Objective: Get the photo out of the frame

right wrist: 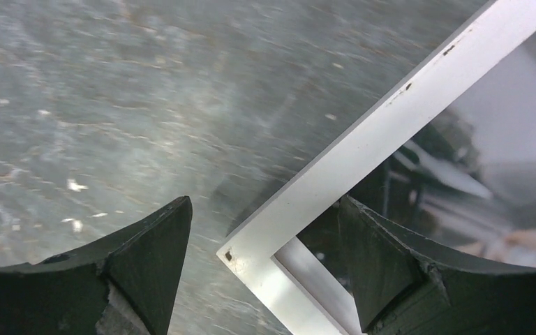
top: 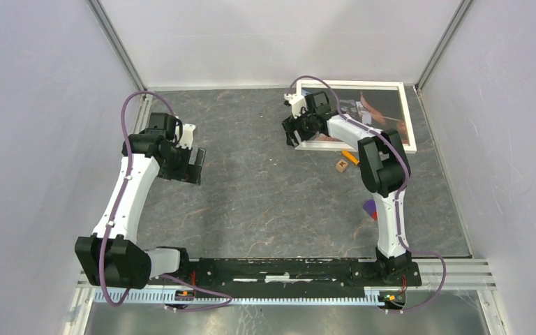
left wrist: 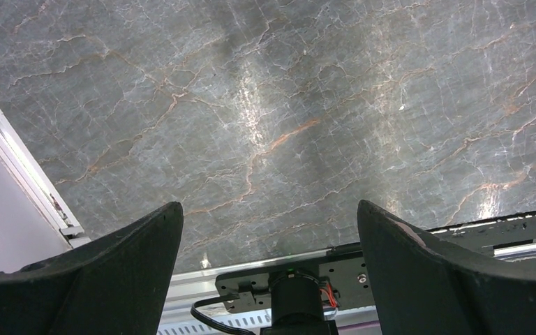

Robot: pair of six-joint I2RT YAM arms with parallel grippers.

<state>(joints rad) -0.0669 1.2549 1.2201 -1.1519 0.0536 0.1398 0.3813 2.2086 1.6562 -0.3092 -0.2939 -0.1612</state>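
- grey marble with white and rust veins across the table (top: 265,188)
- white border on the frame (top: 407,118)
- dark photo (top: 384,105), seemingly with rust-pink patches
- white and black on the left arm (top: 127,195)
- orange on the small piece (top: 350,157)

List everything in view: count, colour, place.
frame: 1, white border, table's far right
photo: 1, dark, reddish tones, inside the frame
block: 1, tan, just near of the frame
orange piece: 1, orange, beside the block
purple piece: 1, purple-red, table's right side
table: 1, grey marbled
left arm: 1, white and black
right arm: 1, same, over the frame
left gripper: 1, black, open above bare table
right gripper: 1, black, open astride the frame's corner
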